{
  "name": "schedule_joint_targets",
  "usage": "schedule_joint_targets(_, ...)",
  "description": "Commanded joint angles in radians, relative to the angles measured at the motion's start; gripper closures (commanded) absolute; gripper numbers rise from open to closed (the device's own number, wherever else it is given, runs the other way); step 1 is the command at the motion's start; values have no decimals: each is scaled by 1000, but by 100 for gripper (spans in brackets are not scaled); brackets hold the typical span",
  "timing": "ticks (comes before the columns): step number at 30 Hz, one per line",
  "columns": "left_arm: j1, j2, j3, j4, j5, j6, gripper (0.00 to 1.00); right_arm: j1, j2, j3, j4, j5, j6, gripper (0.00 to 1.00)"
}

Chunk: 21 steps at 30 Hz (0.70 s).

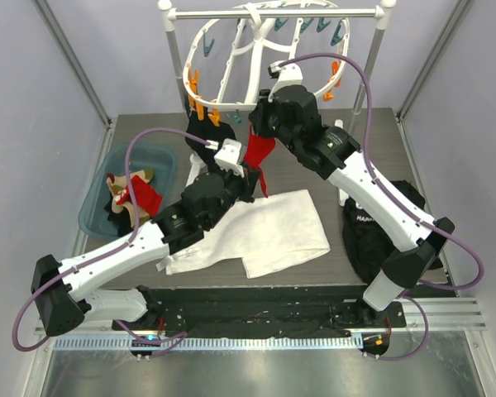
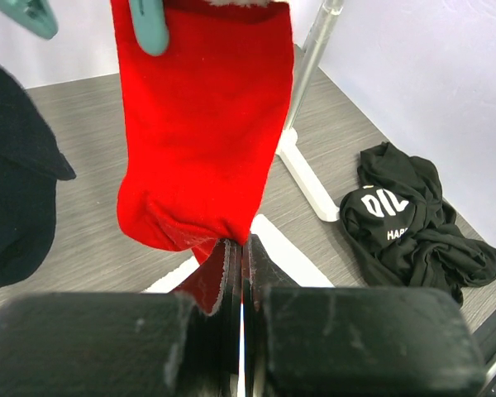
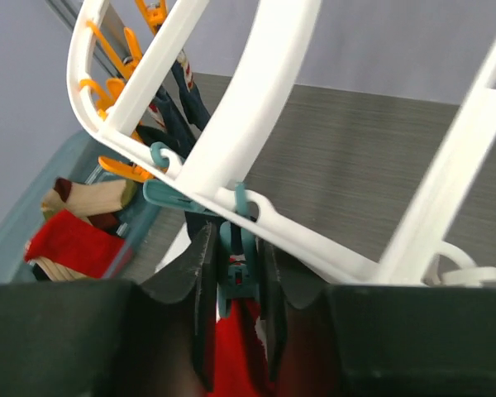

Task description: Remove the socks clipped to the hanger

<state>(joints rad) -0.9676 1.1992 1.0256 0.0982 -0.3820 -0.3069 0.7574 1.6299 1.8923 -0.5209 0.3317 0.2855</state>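
The hanger (image 3: pixel 250 124) hung from the grey rail (image 1: pixel 273 14) at the far side of the table (image 1: pixel 140 128), orange and teal clips round its rim; the red sock (image 1: pixel 259 157) dangled from one teal clip (image 3: pixel 236 269) on its lower edge, with a black sock (image 1: pixel 200 141) hanging just beside it on the left; the right gripper (image 3: pixel 236 285) was up at the rim, its jaws set either side of that teal clip and closed against it, the red fabric showing directly beneath; the left gripper (image 2: pixel 241 256) was lower down, clenched tight on the sock partway down, a fold of red pinched between its fingers (image 2: pixel 269 273); further socks (image 1: pixel 132 194), red and tan, lay in the blue basin (image 1: pixel 157 157) on the left of the table; a white cloth (image 1: pixel 273 227) lay spread beneath the arms; a black garment (image 1: pixel 380 231) with white lettering lay crumpled on the right, near the rail's foot.
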Motion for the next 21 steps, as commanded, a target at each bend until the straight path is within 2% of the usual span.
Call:
schedule_joint_targets(1,-5,-30,-4,35,-21,11,100,5,-16,31,64,50,1,84)
schedule_joint_targets(4,-5,-33,-22,41,-44,12,100,5,-31,8,87,56,-2,96)
schedule_joint_targets(8,-5,-41,-48,41,-57,8,100,5,-45,-10,104,70,-3,99)
schedule_joint_targets(17,-3,-50,-58,20,-110,6,100,3,-54,-18,111,78,0,99)
schedule_joint_targets(21,15,-75,-53,-49,-225,14,100,2,-76,-56,120,87,-9,86)
